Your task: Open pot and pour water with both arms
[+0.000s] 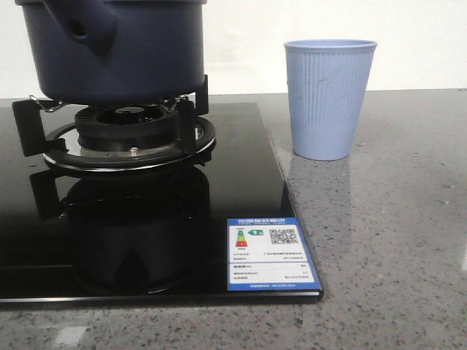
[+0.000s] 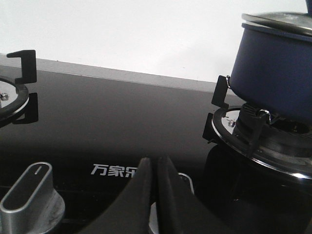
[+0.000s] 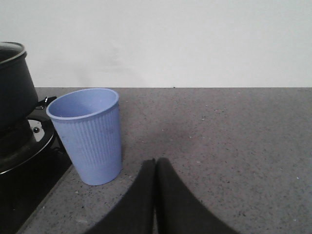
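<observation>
The dark navy pot (image 1: pixel 120 51) sits on the burner grate (image 1: pixel 117 135) of the black glass hob, its stubby side handle (image 1: pixel 87 28) pointing toward the camera. In the left wrist view the pot (image 2: pixel 275 73) carries a lid with a metal rim (image 2: pixel 278 22). In the right wrist view only part of the pot (image 3: pixel 13 90) shows. A light blue ribbed cup (image 1: pixel 330 98) stands upright on the grey counter beside the hob. My left gripper (image 2: pixel 155 163) is shut and empty above the hob's front. My right gripper (image 3: pixel 156 163) is shut and empty over the counter, near the cup (image 3: pixel 88 134).
A silver control knob (image 2: pixel 31 197) sits at the hob's front, and a second burner grate (image 2: pixel 17 85) lies further off. An energy label (image 1: pixel 268 254) marks the hob's near right corner. Speckled grey counter (image 1: pixel 394 240) stretches right of the hob to a white wall.
</observation>
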Available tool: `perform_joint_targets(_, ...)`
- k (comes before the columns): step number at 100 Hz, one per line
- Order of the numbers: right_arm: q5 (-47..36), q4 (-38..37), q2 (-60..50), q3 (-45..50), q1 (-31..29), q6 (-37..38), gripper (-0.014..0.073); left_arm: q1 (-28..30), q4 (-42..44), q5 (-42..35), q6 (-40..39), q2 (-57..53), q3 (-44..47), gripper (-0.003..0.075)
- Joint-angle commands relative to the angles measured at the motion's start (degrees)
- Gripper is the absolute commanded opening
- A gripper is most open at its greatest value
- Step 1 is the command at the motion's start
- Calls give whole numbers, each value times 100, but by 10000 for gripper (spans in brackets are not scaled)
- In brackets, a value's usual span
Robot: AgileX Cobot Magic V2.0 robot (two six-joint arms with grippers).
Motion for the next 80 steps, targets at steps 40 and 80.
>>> perform_joint_targets(40, 704, 550, 46, -230, -32, -85, -67, -39, -44, -424, -59, -155, 197, -19)
perform_joint_targets(80, 775, 5989, -92, -230, -32, -6166, -67, -39, -44, -424, -59, -155, 197, -19)
